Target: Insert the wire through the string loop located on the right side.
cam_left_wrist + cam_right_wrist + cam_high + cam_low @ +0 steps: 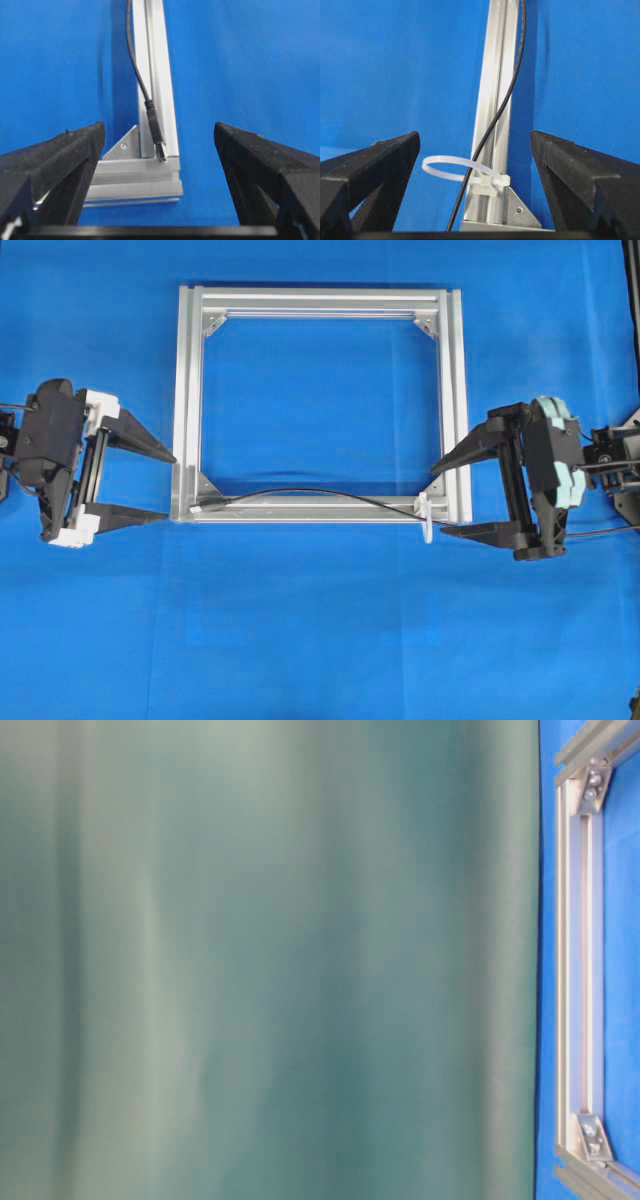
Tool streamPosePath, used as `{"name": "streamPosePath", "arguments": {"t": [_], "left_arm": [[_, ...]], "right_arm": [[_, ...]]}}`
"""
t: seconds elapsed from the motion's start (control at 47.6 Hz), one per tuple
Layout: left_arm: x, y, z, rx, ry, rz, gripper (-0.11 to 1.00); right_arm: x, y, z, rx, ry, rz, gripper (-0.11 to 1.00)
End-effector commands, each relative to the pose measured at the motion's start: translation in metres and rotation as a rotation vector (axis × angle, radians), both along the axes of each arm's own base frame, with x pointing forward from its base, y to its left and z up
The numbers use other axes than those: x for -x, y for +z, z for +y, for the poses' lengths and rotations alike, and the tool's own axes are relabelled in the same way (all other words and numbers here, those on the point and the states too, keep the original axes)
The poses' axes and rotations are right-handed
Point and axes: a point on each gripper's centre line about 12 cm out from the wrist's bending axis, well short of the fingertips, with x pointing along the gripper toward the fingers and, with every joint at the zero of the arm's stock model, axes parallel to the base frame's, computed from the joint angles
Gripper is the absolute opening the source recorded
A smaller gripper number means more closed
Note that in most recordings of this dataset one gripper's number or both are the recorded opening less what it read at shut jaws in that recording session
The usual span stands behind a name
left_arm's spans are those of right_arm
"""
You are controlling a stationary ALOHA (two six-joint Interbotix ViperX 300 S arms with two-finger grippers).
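1. Right hand (475,170): jaws wide apart, empty, flanking the string loop (451,168).
2. String loop: small, white, springy-looking, fixed at the frame's (320,302) lower right corner; wire (492,125) passing through or just behind, undecidable.
3. Wire: thin, limp, light, along the frame's near rail; best pinched at the stiff plug (156,132).
4. Left hand (159,145): spread, empty, facing the plug.
5. Worktop (320,640): blue.

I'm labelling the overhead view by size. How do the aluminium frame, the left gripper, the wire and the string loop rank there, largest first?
1. aluminium frame
2. left gripper, open
3. wire: longer than the gripper but hair-thin, so this rank is unsure
4. string loop, smallest
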Motion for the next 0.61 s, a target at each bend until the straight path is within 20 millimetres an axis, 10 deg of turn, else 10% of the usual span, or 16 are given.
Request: {"name": "streamPosePath", "arguments": {"t": [0.0,0.588], "left_arm": [[-0.0038,0.0085,0.0005,0.0,0.002,-0.029,0.85],[-0.0029,0.007,0.0006,-0.001,0.001,-0.019,0.85]], "right_arm": [[-0.003,0.0086,-0.0007,-0.002,-0.003,-0.028,0.91],[-0.0033,0.0073,-0.0006,0.003,0.0,-0.024,0.91]]}}
